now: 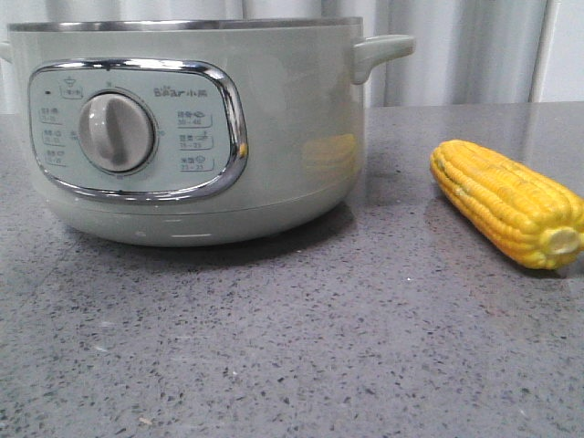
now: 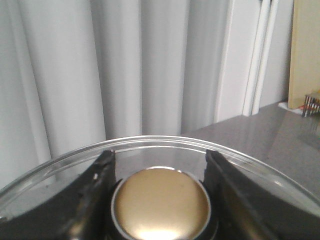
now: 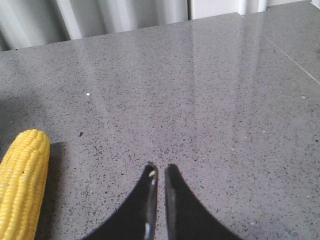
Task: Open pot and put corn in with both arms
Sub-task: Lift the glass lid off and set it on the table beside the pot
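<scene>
One pot (image 1: 196,128): sitting on the grey table (image 1: 274,347), left of centre, dial facing the front camera. One glass lid (image 2: 165,147), showing only in my left wrist view; my left gripper (image 2: 160,165) is spreading wide, fingers flanking its gold knob (image 2: 161,202); whether they touch, I cannot tell. One corn (image 1: 509,201): lying right of the pot, well apart, long axis diagonal, pale stub pointing toward the front camera. My right gripper (image 3: 159,172) is hanging beside it, fingers nearly together, holding nothing.

Pale pleated curtains (image 1: 456,55) behind speckled grey table (image 1: 301,338)
</scene>
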Robot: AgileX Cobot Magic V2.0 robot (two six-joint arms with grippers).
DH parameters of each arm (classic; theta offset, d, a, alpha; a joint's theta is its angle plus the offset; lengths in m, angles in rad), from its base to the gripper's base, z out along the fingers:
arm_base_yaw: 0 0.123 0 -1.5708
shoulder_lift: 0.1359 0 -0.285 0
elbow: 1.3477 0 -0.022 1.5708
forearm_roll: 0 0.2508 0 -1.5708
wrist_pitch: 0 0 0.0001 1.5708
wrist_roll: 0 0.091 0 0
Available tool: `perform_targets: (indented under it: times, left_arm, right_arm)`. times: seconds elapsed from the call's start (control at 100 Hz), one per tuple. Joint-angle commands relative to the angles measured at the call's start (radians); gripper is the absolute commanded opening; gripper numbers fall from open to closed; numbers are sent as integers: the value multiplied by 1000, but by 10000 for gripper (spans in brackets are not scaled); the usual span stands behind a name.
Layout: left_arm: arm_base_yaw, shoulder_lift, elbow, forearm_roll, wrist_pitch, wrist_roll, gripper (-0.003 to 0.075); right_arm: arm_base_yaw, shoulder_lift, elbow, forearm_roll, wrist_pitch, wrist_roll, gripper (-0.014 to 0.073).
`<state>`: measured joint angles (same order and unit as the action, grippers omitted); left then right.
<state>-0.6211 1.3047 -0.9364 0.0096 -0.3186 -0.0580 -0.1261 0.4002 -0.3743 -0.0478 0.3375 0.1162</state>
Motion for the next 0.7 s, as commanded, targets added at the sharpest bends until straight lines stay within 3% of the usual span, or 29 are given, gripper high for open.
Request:
perform_targets:
  times: [0.0, 0.36, 0.69]
  left_arm:
    - [-1, -78, -56, -2, -131, 0, -20]
    - [176, -300, -32, 1, 160, 119, -20]
    - [425, -580, 216, 2, 164, 135, -20]
  right_arm:
    - [-4, 17, -25, -3, -79, -4, -46]
    - [-4, 17, -25, -3, -78, -4, -46]
    - [-4, 17, -25, -3, -78, -4, -46]
